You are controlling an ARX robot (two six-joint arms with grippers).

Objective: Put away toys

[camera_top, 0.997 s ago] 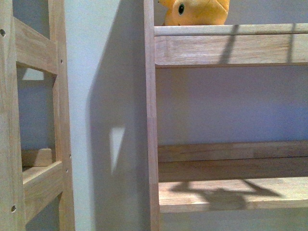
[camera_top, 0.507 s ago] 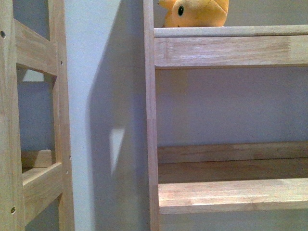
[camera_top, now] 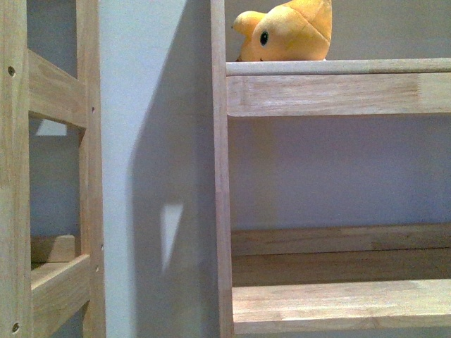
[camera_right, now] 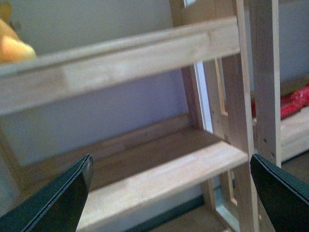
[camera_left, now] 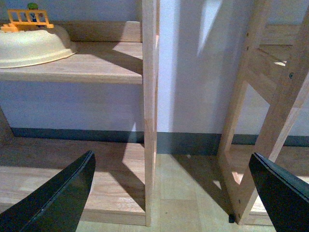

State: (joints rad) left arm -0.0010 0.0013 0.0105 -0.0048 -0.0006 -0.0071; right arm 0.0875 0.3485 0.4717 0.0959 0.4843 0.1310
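While neither arm showed in the front view, the plush (camera_top: 287, 32) sat on the upper shelf (camera_top: 338, 67) of a wooden rack, at that shelf's left end, close beside the upright post (camera_top: 220, 176); it was orange-yellow, with a black eye facing the camera and a pointed ear raised at its right; its underside rested on the board, and nothing touched it; the lower shelf (camera_top: 342, 304) beneath it was bare wood; a pale wall (camera_top: 151, 141) filled the gap between this rack and a second wooden frame (camera_top: 53, 169) at the left edge.

From the left wrist view, the left claw (camera_left: 171, 193) was spread wide, its two dark fingers (camera_left: 53, 198) well apart and holding nothing; beyond it stood a rack post, a shelf carrying a cream tray (camera_left: 34, 46) with a small yellow fence-like piece (camera_left: 29, 19) at its far edge, and the light floor (camera_left: 186, 193) below.

From the right wrist view, the right claw (camera_right: 169, 193) was likewise spread and empty, pointed at the rack; a sliver of the plush (camera_right: 14, 46) showed at the picture's edge, above the blurred front rail of its shelf; something red (camera_right: 292, 101) lay on a shelf past the posts, too blurred to name.
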